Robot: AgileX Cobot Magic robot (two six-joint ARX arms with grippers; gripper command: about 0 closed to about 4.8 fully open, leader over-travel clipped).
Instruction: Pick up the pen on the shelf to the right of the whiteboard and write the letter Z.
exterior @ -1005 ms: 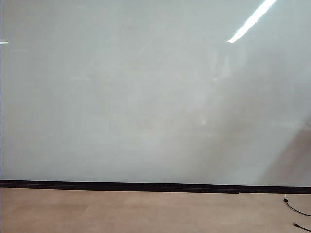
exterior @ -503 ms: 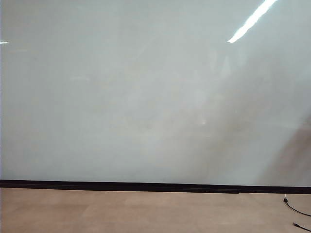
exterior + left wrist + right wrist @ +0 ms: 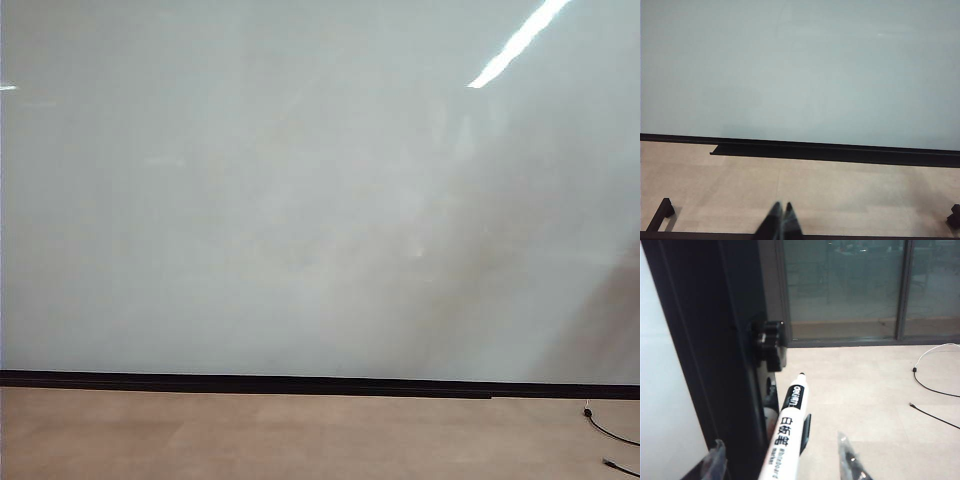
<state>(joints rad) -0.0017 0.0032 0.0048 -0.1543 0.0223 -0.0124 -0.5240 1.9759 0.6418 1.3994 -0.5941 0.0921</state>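
Whiteboard (image 3: 300, 200): blank, no Z yet.
Pen (image 3: 786, 435): upright between the right gripper's (image 3: 785, 465) spread fingers, not visibly clamped; pickup unfinished.
Left gripper (image 3: 779, 224): fingers together, idle, facing the board.
Remaining: grasp, carry, write.

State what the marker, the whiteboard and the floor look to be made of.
Marker: likely smooth white plastic, faint sheen, printed black lettering. Whiteboard: glossy pale coated panel, mirrors a ceiling light. Floor: tan matte, faint seams, maybe wood-look laminate or vinyl.
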